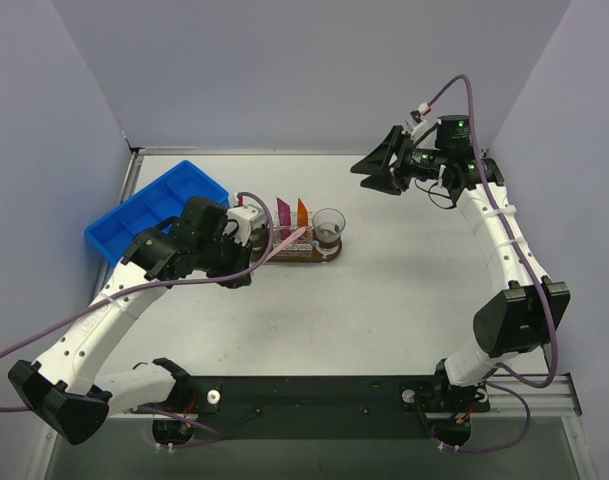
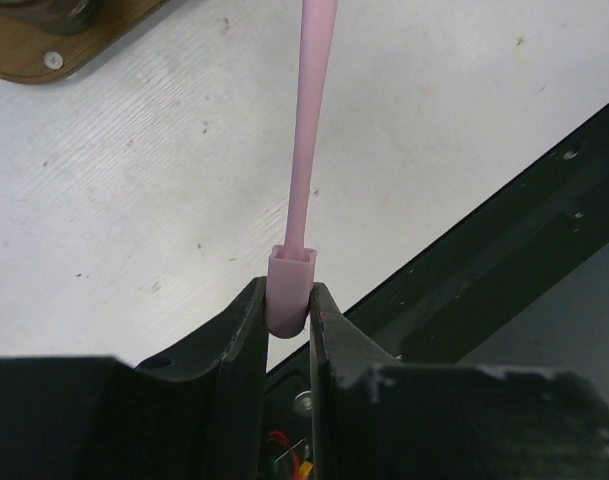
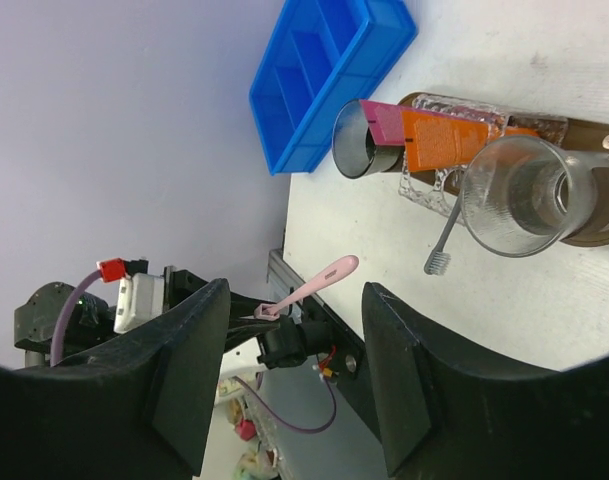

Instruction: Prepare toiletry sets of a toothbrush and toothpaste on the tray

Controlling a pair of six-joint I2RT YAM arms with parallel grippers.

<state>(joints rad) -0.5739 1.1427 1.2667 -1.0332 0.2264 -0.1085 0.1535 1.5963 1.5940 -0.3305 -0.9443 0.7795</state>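
The dark-brown tray lies mid-table; its rounded end with a pale screw shows in the left wrist view. An orange toothpaste tube and a magenta tube stand on it by a clear cup. The right wrist view shows the orange tube and a grey toothbrush leaning from the cup. My left gripper is shut on the head end of a pink toothbrush, held above the table beside the tray's left end. My right gripper is open and empty, raised at the far right.
A blue plastic bin with compartments sits at the far left of the table, behind the left arm; it also shows in the right wrist view. A second, darker cup sits by the tubes. Grey walls enclose the table.
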